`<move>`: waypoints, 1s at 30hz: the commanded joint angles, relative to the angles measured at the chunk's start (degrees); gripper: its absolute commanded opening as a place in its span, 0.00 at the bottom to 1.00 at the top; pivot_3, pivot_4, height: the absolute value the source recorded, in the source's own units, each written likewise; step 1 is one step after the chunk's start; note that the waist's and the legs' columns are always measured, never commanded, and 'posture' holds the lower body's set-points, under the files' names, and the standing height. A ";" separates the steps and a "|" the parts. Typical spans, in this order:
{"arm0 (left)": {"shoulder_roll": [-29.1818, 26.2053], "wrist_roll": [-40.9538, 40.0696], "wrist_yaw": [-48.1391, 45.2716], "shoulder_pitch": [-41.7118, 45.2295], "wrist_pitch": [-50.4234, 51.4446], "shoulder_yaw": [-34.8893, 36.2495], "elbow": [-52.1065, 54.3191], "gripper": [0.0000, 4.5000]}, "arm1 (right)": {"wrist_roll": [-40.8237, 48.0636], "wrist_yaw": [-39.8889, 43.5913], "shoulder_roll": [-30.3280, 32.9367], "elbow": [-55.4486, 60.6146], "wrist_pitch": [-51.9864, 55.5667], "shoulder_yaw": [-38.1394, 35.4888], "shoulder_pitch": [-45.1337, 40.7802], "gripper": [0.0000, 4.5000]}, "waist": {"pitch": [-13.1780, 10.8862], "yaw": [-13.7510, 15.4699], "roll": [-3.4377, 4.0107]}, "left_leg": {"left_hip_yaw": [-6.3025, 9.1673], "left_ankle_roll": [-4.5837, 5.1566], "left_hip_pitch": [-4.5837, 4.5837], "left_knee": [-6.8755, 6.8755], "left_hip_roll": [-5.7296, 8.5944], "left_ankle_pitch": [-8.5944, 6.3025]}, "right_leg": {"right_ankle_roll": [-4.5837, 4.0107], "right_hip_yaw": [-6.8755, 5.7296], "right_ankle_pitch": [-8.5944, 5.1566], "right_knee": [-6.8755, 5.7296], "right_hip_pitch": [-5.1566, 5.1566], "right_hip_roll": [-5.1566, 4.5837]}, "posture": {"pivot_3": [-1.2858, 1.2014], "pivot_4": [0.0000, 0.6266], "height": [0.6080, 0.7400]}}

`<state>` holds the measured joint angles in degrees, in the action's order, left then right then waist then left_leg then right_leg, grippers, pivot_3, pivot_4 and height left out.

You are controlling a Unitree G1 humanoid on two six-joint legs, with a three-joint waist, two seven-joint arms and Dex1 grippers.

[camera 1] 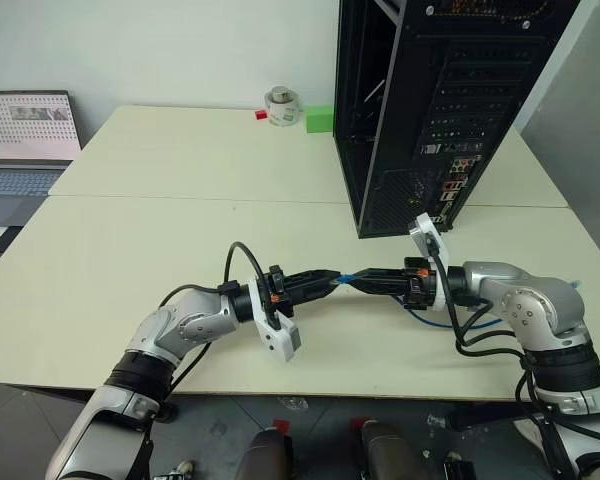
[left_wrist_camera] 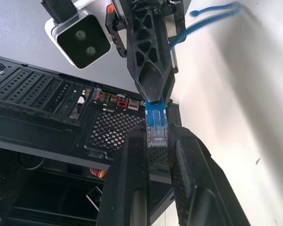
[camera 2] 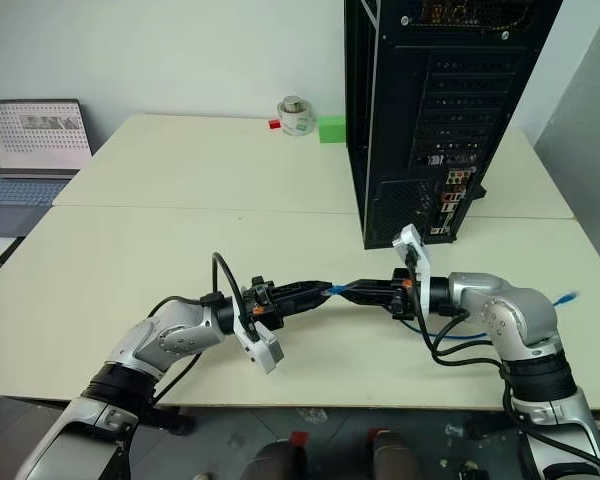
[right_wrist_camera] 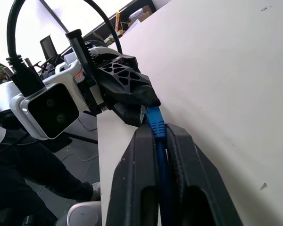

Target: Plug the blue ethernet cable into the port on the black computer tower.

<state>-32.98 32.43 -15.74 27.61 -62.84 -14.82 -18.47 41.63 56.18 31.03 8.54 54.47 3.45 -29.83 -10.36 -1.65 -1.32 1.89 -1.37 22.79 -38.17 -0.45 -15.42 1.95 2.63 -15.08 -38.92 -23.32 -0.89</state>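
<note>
Laptop (camera 1: 25,140), tape roll (camera 1: 282,104), green block (camera 1: 320,119) behind tower (camera 1: 420,100).

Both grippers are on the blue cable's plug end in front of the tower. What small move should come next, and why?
Probably the left gripper should open and let go. It is shut on the clear plug, while the right gripper is shut on the blue cable just behind it, so the handover looks done. The right arm sits nearer the tower, whose port panel faces it.
</note>
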 commanded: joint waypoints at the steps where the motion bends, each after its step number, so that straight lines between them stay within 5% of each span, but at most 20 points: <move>1: -0.44 -0.41 0.20 -0.35 0.05 -0.56 2.02 0.06 | 1.25 0.33 0.10 0.40 0.21 -1.14 -0.98 0.00 | 0.00 0.00 0.00 | 0.00 0.00 0.00 0.00 0.00 0.00 | 0.00 0.00 0.00 0.00 0.00 0.00 | 0.52 0.24 1.00; 7: -0.46 -2.75 -0.65 -0.80 1.05 -1.03 1.54 0.06 | 1.47 0.51 0.15 0.33 0.68 -1.13 -1.08 0.00 | 0.00 0.00 0.00 | 0.01 0.00 0.00 0.00 0.00 0.00 | 0.00 -0.01 0.00 0.00 0.00 0.00 | 0.52 0.24 1.00; 8: -0.59 -3.64 -1.02 -0.96 1.25 -1.23 1.57 0.22 | 1.50 0.57 0.21 0.39 0.79 -1.12 -1.05 0.00 | 0.00 -0.01 0.00 | 0.00 0.00 0.00 0.00 0.00 0.00 | 0.00 0.00 0.00 0.00 0.00 0.00 | 0.52 0.24 1.00; 17: -0.92 -16.40 -9.65 -2.67 9.81 -3.28 2.54 0.58 | 1.12 -0.99 2.42 2.13 0.36 -4.19 1.28 0.00 | 0.00 0.00 0.01 | 0.02 0.00 0.01 0.00 0.00 0.00 | 0.00 -0.01 0.00 0.00 0.00 -0.01 | 0.52 0.24 1.00; 22: 4.16 -35.26 -20.42 -4.99 35.83 -4.66 13.82 0.70 | -2.07 -8.36 4.57 6.34 -4.04 -11.83 6.63 0.00 | 0.00 0.18 0.01 | 0.06 0.00 0.06 -0.01 0.03 0.00 | 0.00 -0.04 0.00 0.01 0.00 -0.02 | 0.52 0.24 1.00; 30: 13.04 -43.90 -19.68 0.02 68.01 -3.59 25.97 0.70 | -14.11 -25.66 -0.02 8.57 -17.69 -16.53 10.34 0.00 | 0.01 -0.25 0.01 | 0.15 0.00 0.07 -0.09 0.02 0.01 | 0.02 -0.03 -0.01 -0.03 0.02 0.10 | 0.52 0.24 1.00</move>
<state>-21.95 -9.28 -37.48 24.88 -2.19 -19.80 3.34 30.62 35.52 32.58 14.93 41.72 -11.29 -18.85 -10.35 -1.90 -1.31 2.03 -1.37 22.84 -38.26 -0.45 -15.41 1.97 2.62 -15.09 -38.95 -23.30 -0.77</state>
